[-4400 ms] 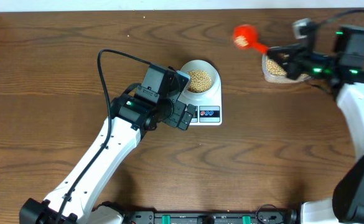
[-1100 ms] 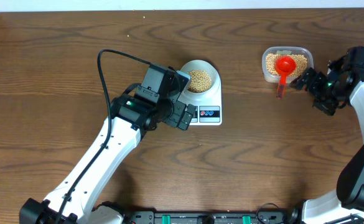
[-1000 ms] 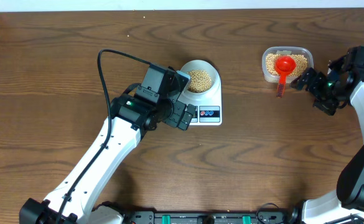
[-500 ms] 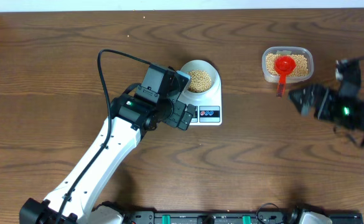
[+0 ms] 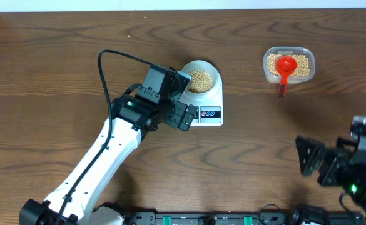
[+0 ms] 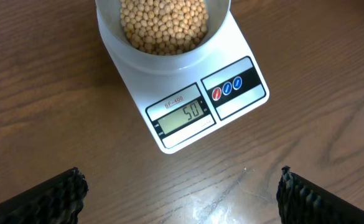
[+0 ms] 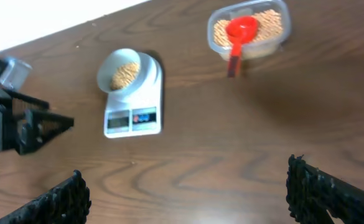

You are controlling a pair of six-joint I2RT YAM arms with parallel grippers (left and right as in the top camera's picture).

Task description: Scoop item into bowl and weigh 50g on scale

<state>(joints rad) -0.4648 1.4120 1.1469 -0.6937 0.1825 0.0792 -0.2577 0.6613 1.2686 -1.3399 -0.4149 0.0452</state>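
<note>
Moved: the right pincer (image 5: pixel 301 156) has pulled back from the tub (image 5: pixel 268 67) to the table (image 5: pixel 233 175) edge, leaving the scoop (image 5: pixel 286 65) inside.
Right pincer: released, empty.
Left pincer (image 6: pixel 182 196): spread wide, empty, just beside the scale (image 6: pixel 244 102).
Beans (image 6: pixel 163 22): in the bowl (image 6: pixel 163 62) on the scale; display (image 6: pixel 185 113) reads 50.
Care: withdraw without nudging the scale.

Left end effector (image 6: pixel 180 190), right end effector (image 7: pixel 191 190): spread wide
</note>
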